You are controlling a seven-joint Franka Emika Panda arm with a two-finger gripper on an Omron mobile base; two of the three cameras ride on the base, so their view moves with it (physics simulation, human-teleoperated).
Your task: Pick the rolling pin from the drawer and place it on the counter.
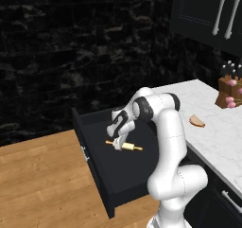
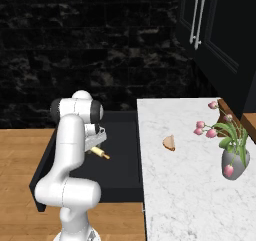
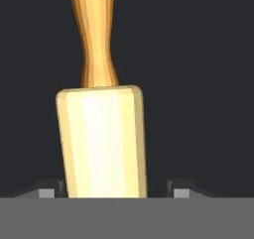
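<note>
Drawer (image 1: 118, 184) pulled out wide from the black cabinets below the counter (image 1: 222, 142), dark inside exposed. Rolling pin (image 1: 126, 146) lying flat on the drawer floor, pale barrel in the middle, orange-tan handles at both ends, one handle pointing toward the open front corner. Seen again from the right base view as rolling pin (image 2: 100, 153), just beside the white arm, inside drawer (image 2: 122, 175).

Gripper (image 1: 116, 139) lowered into the drawer directly over the pin, at the barrel end nearer the drawer front. Hand view: rolling pin (image 3: 101, 141) standing between the two dark fingertips (image 3: 47, 191), barrel close to the one on the picture's left, a clear gap to the other. Fingers partly apart, straddling the barrel; contact cannot be told, so a firm grip cannot be confirmed. Pin not lifted, resting on the drawer floor (image 3: 198, 84).

On the counter (image 2: 190, 195): brown bread piece (image 1: 197, 121), knife block (image 1: 229, 91) toward the back, vase of pink tulips (image 2: 231, 155) near the right edge.
</note>
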